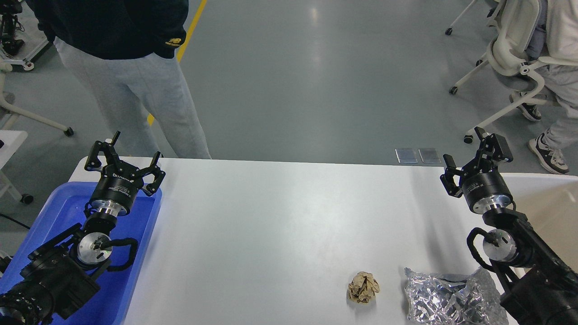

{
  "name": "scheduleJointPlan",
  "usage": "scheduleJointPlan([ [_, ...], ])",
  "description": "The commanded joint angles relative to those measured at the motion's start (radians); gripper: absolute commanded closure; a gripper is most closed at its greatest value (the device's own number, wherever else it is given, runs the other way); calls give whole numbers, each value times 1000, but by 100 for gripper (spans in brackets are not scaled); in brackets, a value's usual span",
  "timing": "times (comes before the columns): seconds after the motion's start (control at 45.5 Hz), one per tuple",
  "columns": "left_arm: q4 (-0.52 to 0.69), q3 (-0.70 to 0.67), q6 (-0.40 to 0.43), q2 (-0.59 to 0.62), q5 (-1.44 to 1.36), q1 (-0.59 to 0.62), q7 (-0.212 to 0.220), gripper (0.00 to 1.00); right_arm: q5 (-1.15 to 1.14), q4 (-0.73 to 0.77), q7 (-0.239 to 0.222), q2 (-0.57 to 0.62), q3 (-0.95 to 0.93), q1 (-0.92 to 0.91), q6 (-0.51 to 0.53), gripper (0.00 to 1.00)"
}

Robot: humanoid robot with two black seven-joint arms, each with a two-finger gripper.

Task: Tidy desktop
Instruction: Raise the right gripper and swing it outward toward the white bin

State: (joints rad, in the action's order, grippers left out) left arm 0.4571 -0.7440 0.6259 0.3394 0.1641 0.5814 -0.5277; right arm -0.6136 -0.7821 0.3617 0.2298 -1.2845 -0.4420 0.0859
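Spanning view: desktop [280, 225], near edge cut off
Hidden: foil bag [447, 295] partly behind right arm
Left gripper [123, 159]: fingers spread, empty, over blue tray [144, 243]
Right gripper [474, 158]: spread, empty, near far edge
Open room: bare middle; crumpled paper ball [363, 287] beside bag

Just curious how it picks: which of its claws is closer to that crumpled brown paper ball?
Right. The right gripper hangs above the desktop, beyond and right of the paper ball. The left gripper is far off left, over the blue tray.
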Motion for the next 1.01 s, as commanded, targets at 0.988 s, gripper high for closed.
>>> scheduleJointPlan([
  [0.988, 0, 2, -2, 0, -2, 0, 0, 0, 267, -68, -214, 203, 94, -3, 18, 1],
])
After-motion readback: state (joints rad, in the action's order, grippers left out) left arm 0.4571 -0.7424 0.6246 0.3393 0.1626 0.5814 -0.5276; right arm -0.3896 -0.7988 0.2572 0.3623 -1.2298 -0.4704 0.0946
